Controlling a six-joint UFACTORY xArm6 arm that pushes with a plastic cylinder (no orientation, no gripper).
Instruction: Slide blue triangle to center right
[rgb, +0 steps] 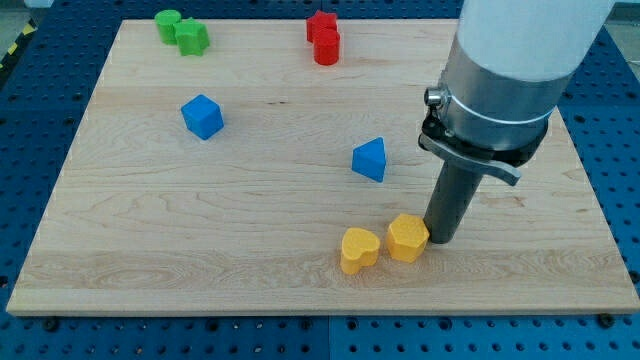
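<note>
Wooden board (150, 230) on a blue pegboard table (30, 120) fills our view. We have no fingers, only a rod; our tip (441, 240) rests just right of a yellow hexagon block (407, 237), with a yellow heart block (359, 249) beside it. The blue triangle (370, 159) sits up-left of the tip, apart. A blue cube (202, 116), two green blocks (182, 30) and two red blocks (324, 38) lie farther off.

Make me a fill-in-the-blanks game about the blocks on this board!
1. My tip sits right beside a block coloured ____.
2. The blue triangle lies toward the view's ____ of the blue cube.
3. The two red blocks sit near the view's ____ edge of the board.
4. The number of green blocks is ____.

Missing words: yellow; right; top; two
</note>
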